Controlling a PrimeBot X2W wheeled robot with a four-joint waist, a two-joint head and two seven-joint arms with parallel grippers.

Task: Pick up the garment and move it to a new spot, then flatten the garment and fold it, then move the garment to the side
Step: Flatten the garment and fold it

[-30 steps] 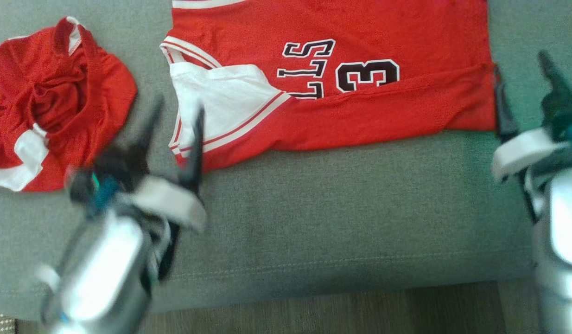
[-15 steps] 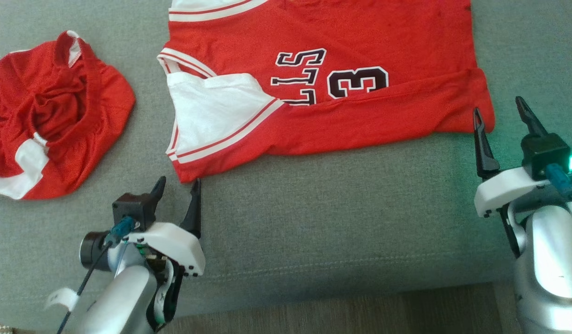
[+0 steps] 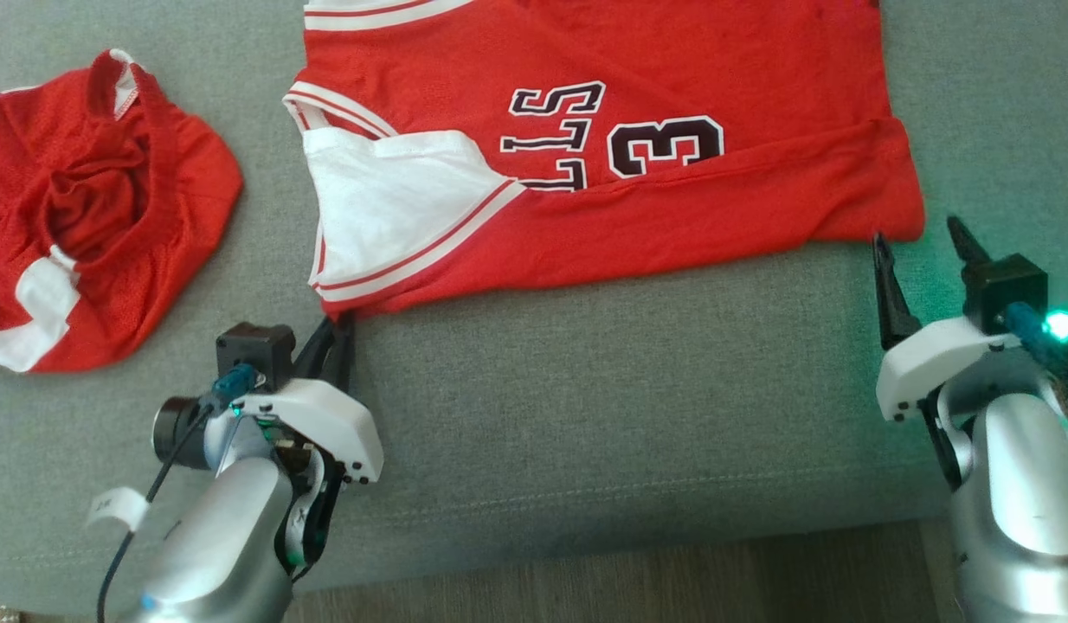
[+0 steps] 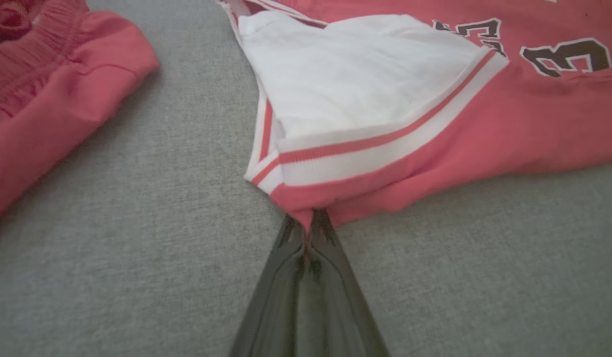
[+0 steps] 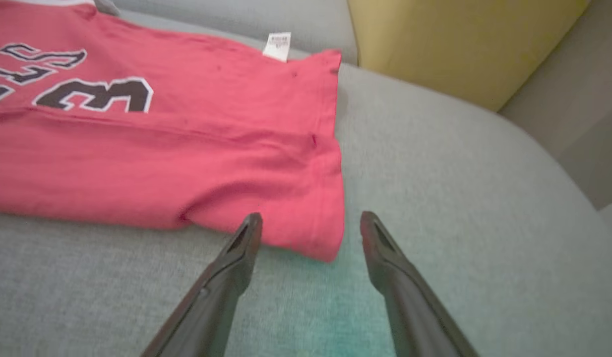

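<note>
**One-sided grip risk**

Red jersey [image 3: 672,199] lies on grey sofa cushion [image 3: 586,415]. Left gripper [image 3: 341,322] jaws are pinched shut on its near shoulder corner. Right gripper [image 3: 917,232] jaws are wide open, empty, flanking the hem corner. If left lifts w/o right clamped, fabric prob. skews; thin pinch may slip.

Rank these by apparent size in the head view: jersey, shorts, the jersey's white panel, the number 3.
Largest to smallest:
1. jersey, even though it is cut off at the top edge
2. shorts
3. white panel
4. number 3
</note>
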